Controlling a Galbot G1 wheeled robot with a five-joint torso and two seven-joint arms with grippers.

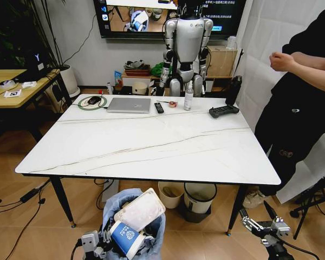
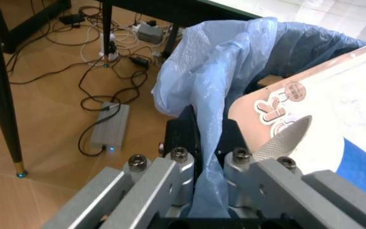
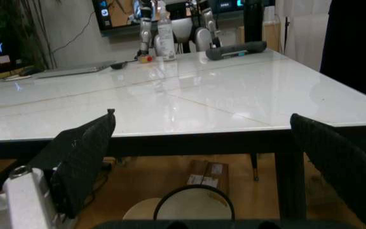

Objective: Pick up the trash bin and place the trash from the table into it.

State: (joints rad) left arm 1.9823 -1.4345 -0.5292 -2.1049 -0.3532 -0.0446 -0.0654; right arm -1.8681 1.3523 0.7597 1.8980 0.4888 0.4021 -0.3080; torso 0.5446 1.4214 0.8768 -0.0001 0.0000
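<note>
Two grippers sit low before the tabletop (image 1: 151,146). The left gripper (image 2: 211,164) has its fingers clamped on the rim of the trash bin (image 1: 119,203), which holds trash (image 1: 140,211). The right gripper (image 3: 202,157), fingers apart, hangs at the tabletop's near edge.

L tool (image 2: 205,191) low, below the near bench edge on robot's left; metal fingers (image 2: 170,179) clamped tight on the blue bag rim of the trash bin (image 1: 131,216), bag film pinched betw. them.

R tool (image 1: 260,225) low at front-right, just off the bench corner, held level, black pads (image 3: 81,157) spread wide apart, nothing betw. them.
</note>
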